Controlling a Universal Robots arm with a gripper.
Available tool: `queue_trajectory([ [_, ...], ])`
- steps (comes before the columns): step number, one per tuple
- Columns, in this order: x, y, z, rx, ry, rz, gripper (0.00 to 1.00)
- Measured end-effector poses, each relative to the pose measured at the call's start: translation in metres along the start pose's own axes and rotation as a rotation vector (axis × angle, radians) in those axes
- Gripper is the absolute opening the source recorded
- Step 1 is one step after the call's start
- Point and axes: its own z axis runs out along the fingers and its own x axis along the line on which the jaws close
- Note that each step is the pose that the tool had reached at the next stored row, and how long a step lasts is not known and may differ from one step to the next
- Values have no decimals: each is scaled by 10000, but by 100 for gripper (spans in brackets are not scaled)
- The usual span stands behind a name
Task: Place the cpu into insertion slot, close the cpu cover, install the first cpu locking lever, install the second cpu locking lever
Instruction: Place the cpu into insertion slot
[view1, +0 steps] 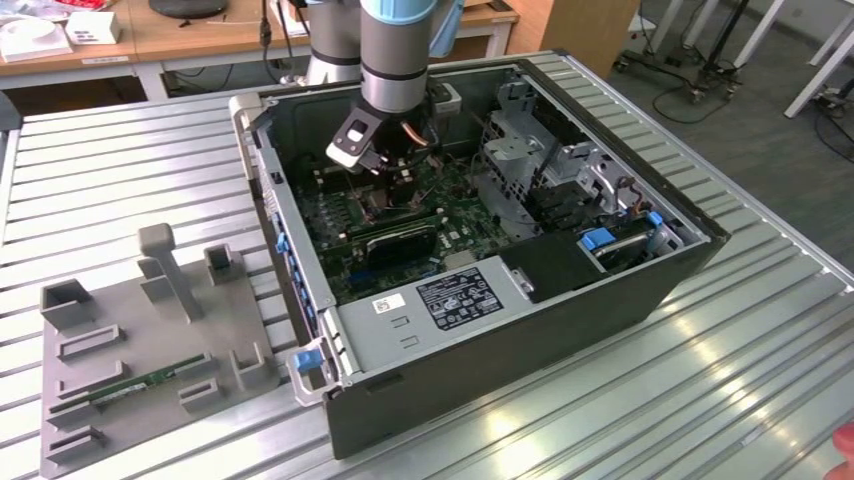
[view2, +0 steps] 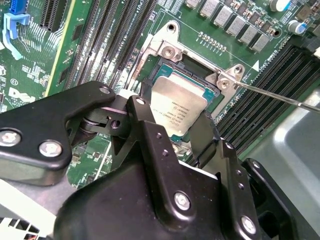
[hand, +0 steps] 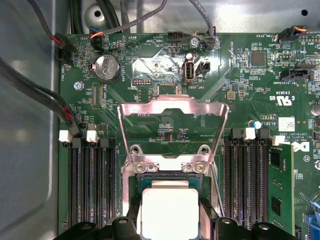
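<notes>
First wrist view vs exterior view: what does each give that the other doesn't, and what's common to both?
First wrist view: the cpu cover standing open above the insertion slot, the cpu at the slot, and a coin cell on the board.
Exterior view: the open computer case on a slatted metal table, the arm reaching into it, and a grey fixture at the exterior view's left with a green memory stick lying in it.
Both: the gripper and the green motherboard.

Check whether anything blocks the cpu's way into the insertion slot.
Nothing visible does. The gripper holds the cpu right at the open insertion slot; the cpu cover stands tipped back, clear of it.
</notes>
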Motion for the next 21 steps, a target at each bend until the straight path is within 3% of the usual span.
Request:
queue_trajectory([
  [11,1,1,12,-9,11,0,54],
  [13,3,2,15,-13,19,0,55],
  [14,2,2,14,-12,17,-1,60],
  [21,1,1,-1,-7,9,0,60],
])
